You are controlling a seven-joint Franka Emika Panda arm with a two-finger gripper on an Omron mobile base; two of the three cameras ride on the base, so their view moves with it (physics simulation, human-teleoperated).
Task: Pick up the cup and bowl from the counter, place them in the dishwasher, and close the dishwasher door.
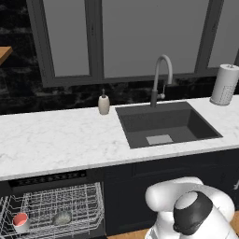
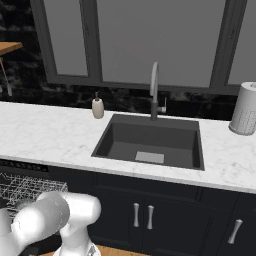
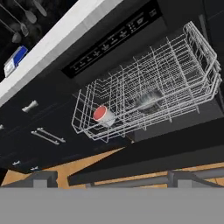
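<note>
Two dark fingertips [image 3: 43, 179] of the gripper [image 3: 113, 180] rise at the bottom of the hand view, spread wide with nothing between them. Beyond them, toward 12 o'clock, runs the dark edge of the dishwasher door [image 3: 175, 151], lowered and lying flat, with wooden floor [image 3: 87, 164] showing past it at 10 o'clock. Farther out sits the silvery wire rack [image 3: 175, 74], pulled out of the dishwasher [image 3: 113, 41] under its black vented control strip. In the rack the cup [image 3: 103, 115] lies near the corner closest to the gripper, at about 11 o'clock from the fingertips and well apart from them, its red top facing the camera. Beside it, toward 1 o'clock, the grey bowl [image 3: 148, 99] rests in the middle of the rack, apart from the cup. In the left base view the cup [image 1: 20, 221] stands at the rack's near left and the bowl [image 1: 61, 218] just to its right, both below the front edge of the white marble bench [image 1: 60, 140]. On the bench, a beige soap bottle [image 1: 103, 103] stands at 10 o'clock from the dark sink [image 1: 165, 123], a curved tap [image 1: 160, 79] at the sink's 12 o'clock, and a paper-towel roll [image 1: 225, 85] at 2 o'clock. Open bench stretches left of the sink.
</note>
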